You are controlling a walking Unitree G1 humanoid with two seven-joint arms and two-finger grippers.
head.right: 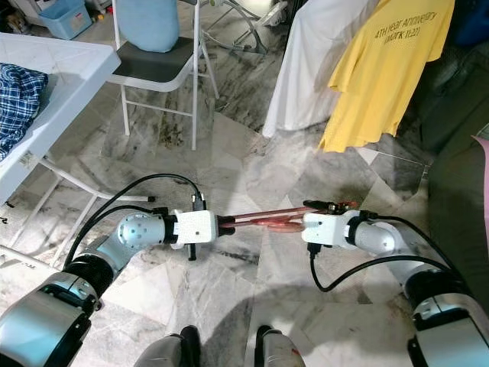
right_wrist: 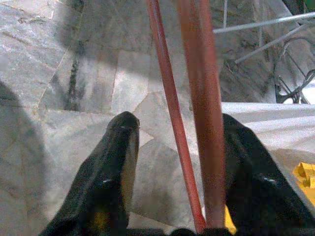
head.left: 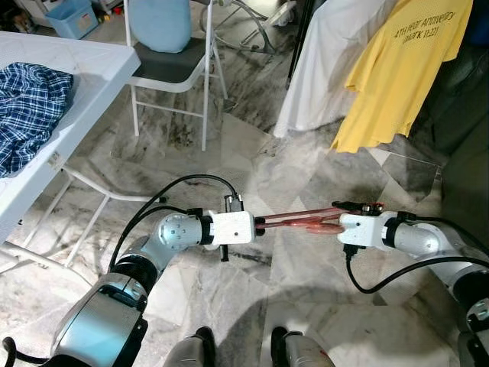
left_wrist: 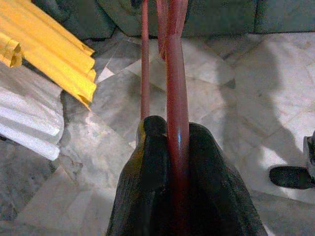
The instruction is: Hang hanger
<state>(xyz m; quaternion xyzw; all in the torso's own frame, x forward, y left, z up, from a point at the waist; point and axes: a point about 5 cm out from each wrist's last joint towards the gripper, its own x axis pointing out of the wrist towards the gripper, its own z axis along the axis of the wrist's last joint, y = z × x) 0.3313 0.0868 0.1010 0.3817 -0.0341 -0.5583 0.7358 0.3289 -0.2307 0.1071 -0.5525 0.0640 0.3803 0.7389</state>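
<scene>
Both arms reach inward, tools facing at lower centre.
Left tool (head.left: 263, 223) has its fingers (left_wrist: 147, 167) clamped together; right tool (head.left: 335, 224) has its fingers (right_wrist: 115, 162) spread apart.

Bright, even daylight; soft floor shadows; wrist views blurred.

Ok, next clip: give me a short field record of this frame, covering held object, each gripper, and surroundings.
held object: red hanger, lying level between both arms above the marble floor
left gripper: shut on the hanger
right gripper: fingers apart, hanger bars between them
hung clothes: yellow T-shirt, white garment, ahead on the robot's right
other: white table with plaid shirt, folding chair
</scene>
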